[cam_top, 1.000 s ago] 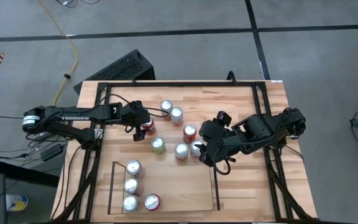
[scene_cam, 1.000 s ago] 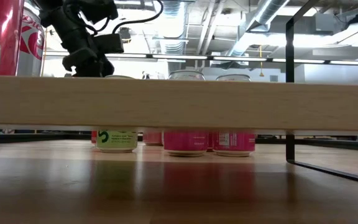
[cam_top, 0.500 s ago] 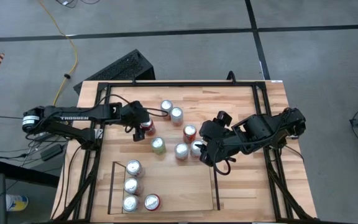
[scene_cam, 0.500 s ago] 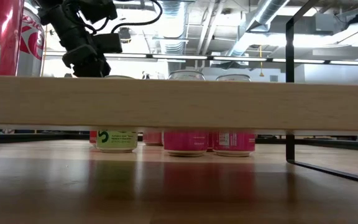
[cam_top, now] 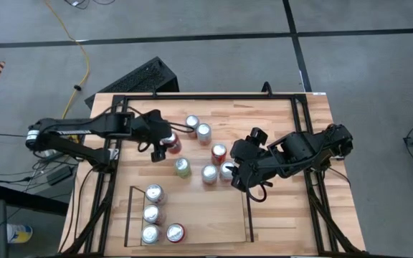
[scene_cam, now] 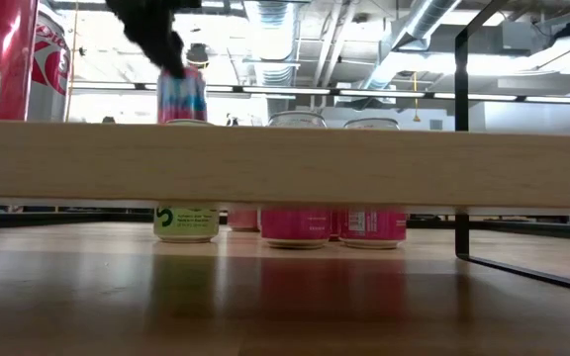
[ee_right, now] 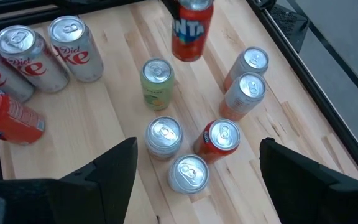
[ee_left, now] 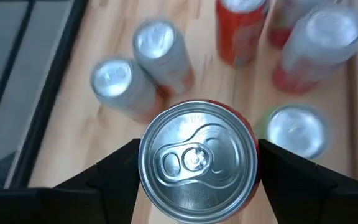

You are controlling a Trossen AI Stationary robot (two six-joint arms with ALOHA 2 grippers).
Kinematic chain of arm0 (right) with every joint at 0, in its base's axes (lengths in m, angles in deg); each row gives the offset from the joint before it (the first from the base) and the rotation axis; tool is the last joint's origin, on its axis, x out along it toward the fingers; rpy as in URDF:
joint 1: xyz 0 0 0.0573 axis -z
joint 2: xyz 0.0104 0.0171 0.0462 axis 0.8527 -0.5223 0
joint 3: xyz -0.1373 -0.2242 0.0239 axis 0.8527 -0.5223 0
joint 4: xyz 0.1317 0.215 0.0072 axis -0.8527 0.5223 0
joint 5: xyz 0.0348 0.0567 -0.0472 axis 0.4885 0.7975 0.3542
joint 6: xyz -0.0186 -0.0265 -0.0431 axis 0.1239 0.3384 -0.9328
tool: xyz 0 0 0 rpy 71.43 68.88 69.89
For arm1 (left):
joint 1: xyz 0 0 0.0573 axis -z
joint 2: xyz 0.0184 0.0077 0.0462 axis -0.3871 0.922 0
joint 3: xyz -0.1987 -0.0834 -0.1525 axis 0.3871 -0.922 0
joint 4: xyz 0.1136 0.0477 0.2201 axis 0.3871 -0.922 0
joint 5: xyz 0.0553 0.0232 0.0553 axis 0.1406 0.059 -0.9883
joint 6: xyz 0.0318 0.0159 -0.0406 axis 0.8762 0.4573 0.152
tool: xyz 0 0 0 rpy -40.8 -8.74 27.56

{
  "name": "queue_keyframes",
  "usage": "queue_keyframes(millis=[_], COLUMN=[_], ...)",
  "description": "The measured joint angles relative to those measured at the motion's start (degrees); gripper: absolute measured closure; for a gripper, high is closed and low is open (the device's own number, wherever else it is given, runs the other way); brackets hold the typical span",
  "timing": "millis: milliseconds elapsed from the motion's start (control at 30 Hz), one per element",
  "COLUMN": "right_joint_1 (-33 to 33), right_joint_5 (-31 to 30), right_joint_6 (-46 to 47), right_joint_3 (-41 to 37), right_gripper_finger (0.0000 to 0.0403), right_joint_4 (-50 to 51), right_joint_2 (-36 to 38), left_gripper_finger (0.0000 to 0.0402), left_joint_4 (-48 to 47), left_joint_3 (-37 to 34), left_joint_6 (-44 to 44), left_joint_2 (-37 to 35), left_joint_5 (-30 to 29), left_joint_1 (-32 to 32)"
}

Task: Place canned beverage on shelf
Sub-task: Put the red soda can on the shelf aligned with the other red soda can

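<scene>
Red can (ee_left: 197, 163) upright, lid up, gripped by left hand (cam_top: 162, 140), right hand (cam_top: 246, 179) open

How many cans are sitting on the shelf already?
4. Three silver cans stand in a line along the left side rail of the shelf. A red can stands beside the last one. The view from above hides none.

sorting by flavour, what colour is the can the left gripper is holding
Orange-red Fanta can with a silver top, in the left gripper; clearest in the right wrist view.
</scene>
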Motion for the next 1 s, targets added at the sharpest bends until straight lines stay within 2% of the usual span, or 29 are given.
queue_keyframes(millis=[167, 367, 467, 600, 767, 1000], right_joint_1=[-0.08, -0.79, -1.06, -1.48, -1.81, -1.90], right_joint_5=[0.00, 0.00, 0.02, 0.03, 0.09, 0.11], right_joint_6=[-0.14, -1.49, -1.65, -1.69, -3.01, -3.17], right_joint_3=[-0.01, -0.01, 0.00, 0.00, 0.00, -0.02], right_gripper_finger=[0.0093, 0.0093, 0.0093, 0.0093, 0.0093, 0.0093], right_joint_4=[0.00, -0.04, -0.04, -0.04, -0.07, -0.04], right_joint_2=[0.00, 0.00, 0.00, 0.00, 0.00, 0.00], left_gripper_finger=[0.0139, 0.0139, 0.0139, 0.0139, 0.0139, 0.0139], left_joint_4=[-3.34, -4.38, -3.80, -4.29, -8.54, -24.02], left_joint_3=[7.54, 12.62, 14.10, 16.54, 24.29, 38.49], left_joint_6=[-5.77, -13.56, -17.33, -19.98, -23.76, -33.62], left_joint_2=[0.04, 0.87, 2.88, 8.82, 18.79, 31.55], left_joint_5=[-3.01, -13.87, -18.69, -22.05, -22.35, -22.20], left_joint_1=[7.90, 21.93, 28.70, 35.42, 39.16, 40.73])
